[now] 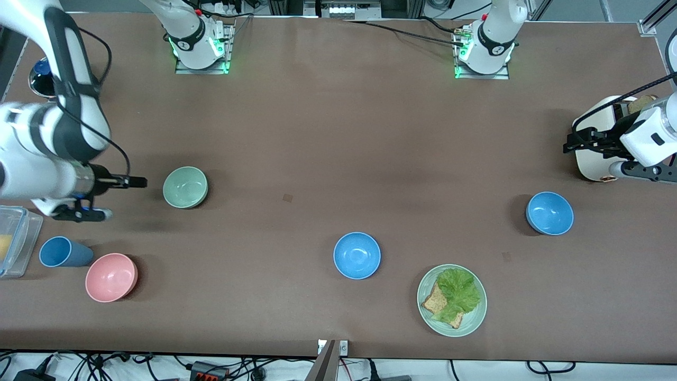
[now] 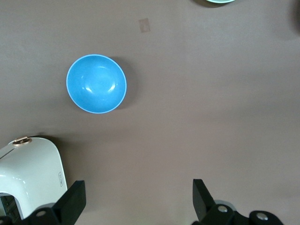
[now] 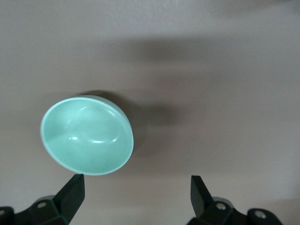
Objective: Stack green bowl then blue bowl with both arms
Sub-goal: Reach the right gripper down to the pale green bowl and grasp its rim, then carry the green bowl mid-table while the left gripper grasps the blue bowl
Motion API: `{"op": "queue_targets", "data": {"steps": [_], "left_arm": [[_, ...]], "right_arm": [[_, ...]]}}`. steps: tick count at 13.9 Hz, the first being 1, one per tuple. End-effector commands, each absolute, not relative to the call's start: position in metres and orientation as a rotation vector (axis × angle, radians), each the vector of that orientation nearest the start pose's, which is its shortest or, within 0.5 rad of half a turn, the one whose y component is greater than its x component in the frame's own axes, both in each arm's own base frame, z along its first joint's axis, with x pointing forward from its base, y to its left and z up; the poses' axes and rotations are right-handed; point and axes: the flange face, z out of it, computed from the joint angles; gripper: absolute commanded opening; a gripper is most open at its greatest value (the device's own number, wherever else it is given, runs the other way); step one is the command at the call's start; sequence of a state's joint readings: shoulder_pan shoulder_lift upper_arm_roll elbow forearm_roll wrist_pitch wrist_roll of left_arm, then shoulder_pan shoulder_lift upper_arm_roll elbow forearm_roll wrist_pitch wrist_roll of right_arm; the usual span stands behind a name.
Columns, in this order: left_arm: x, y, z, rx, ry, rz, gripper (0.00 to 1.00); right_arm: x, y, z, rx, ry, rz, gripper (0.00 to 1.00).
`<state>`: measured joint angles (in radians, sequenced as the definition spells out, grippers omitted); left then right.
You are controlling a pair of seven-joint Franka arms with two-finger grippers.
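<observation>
The green bowl (image 1: 185, 187) sits upright on the brown table toward the right arm's end. My right gripper (image 1: 136, 182) hangs open and empty above the table just beside it; in the right wrist view the green bowl (image 3: 86, 135) lies close to one finger (image 3: 70, 197) of the right gripper (image 3: 136, 199). One blue bowl (image 1: 550, 213) sits toward the left arm's end, a second blue bowl (image 1: 357, 255) near the middle. My left gripper (image 1: 574, 142) is open and empty by the white toaster; the left wrist view shows the gripper (image 2: 137, 201) well apart from the blue bowl (image 2: 96, 84).
A white toaster (image 1: 600, 153) stands at the left arm's end and also shows in the left wrist view (image 2: 28, 173). A pale-green plate (image 1: 428, 312) holds bread and lettuce. A pink bowl (image 1: 111, 277), a blue cup (image 1: 62, 252) and a clear container (image 1: 13, 241) sit at the right arm's end.
</observation>
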<state>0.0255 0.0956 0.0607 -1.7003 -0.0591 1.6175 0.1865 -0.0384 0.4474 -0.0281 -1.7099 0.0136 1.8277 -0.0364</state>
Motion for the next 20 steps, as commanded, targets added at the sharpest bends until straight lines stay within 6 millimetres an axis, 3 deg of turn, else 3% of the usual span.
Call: {"op": "queue_targets", "data": {"steps": [1,5,8,11,12,14,16,18,20], "left_arm": [[0.572,0.044,0.519,-3.224,0.171,0.279,1.0],[0.572,0.044,0.519,-3.224,0.171,0.282,1.0],[0.572,0.044,0.519,-3.224,0.168,0.282,1.0],[0.572,0.048,0.518,-3.225,0.156,0.284,1.0],[0.572,0.048,0.518,-3.225,0.156,0.284,1.0],[0.572,0.048,0.518,-3.225,0.156,0.284,1.0],[0.572,0.049,0.519,-3.225,0.151,0.281,1.0],[0.572,0.048,0.519,-3.224,0.153,0.282,1.0],[0.572,0.048,0.519,-3.224,0.156,0.281,1.0]], "right_arm": [[0.627,-0.037,0.282,-3.077,0.037,0.565,1.0],[0.624,-0.036,0.24,-3.057,0.006,0.641,1.0],[0.625,-0.035,0.227,-3.053,-0.002,0.645,1.0],[0.621,-0.036,0.206,-3.035,0.008,0.689,0.9],[0.621,-0.035,0.201,-3.032,0.008,0.694,0.84],[0.621,-0.032,0.201,-3.028,0.004,0.695,0.63],[0.619,-0.03,0.199,-3.025,-0.003,0.709,0.35],[0.619,-0.028,0.202,-3.013,-0.061,0.712,0.0],[0.619,-0.019,0.206,-3.004,-0.078,0.732,0.0]]}}
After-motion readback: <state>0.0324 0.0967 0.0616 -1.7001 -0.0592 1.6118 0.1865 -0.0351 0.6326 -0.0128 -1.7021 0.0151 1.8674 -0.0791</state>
